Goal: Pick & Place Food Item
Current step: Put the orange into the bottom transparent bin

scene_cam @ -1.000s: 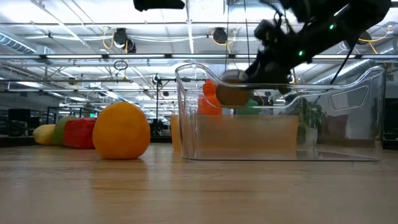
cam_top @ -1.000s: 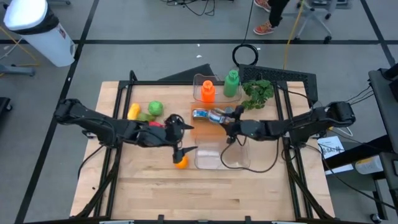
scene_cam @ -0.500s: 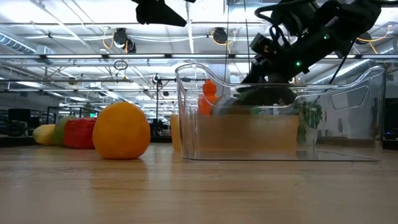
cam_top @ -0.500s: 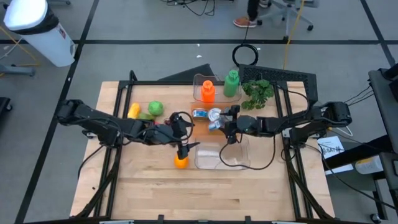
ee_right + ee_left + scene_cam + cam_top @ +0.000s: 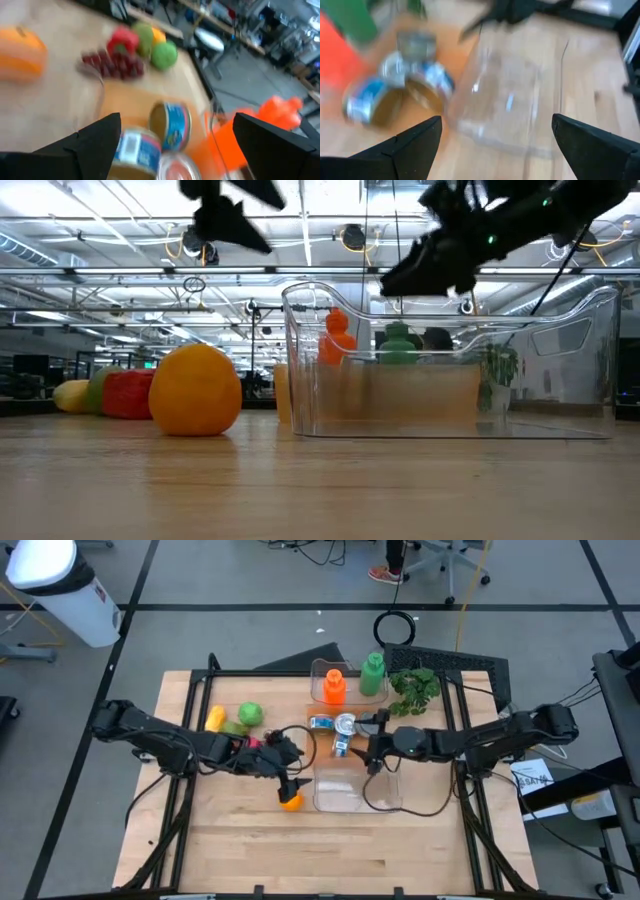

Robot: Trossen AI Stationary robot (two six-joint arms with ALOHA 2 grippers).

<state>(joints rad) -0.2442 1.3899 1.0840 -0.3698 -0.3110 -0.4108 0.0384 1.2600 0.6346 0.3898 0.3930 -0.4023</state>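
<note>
The wooden bench (image 5: 240, 840) carries everything, with a broad bare stretch of board along its near edge and down its left side. Near its middle lies a clear plastic bin (image 5: 356, 790), open at the top; seen level across the board, nothing rests on its floor. A second, smaller clear container (image 5: 345, 692) stands against the far edge and holds an orange bottle (image 5: 334, 686) and a green bottle (image 5: 373, 673), both upright. Just beside it toward the far right corner is a leafy green plant (image 5: 415, 688).

Between the two containers four cans (image 5: 336, 730) lie together on the board: two blue-labelled ones on their sides, one showing its lid, and one tipped beside them. They sit just outside the bin's far rim.

Toward the far left is a cluster of produce: a yellow fruit (image 5: 214, 719), a green apple (image 5: 250, 714) and a paler green piece (image 5: 234, 727), and in the right wrist view a red pepper (image 5: 124, 38) with dark red grapes (image 5: 112, 65) in front of it. An orange (image 5: 290, 802) sits alone just left of the bin's near corner.

The left gripper (image 5: 292, 776) hangs above the orange with its fingers spread wide, holding nothing. The right gripper (image 5: 371, 738) hovers over the bin's far rim beside the cans, fingers also spread wide and empty.
</note>
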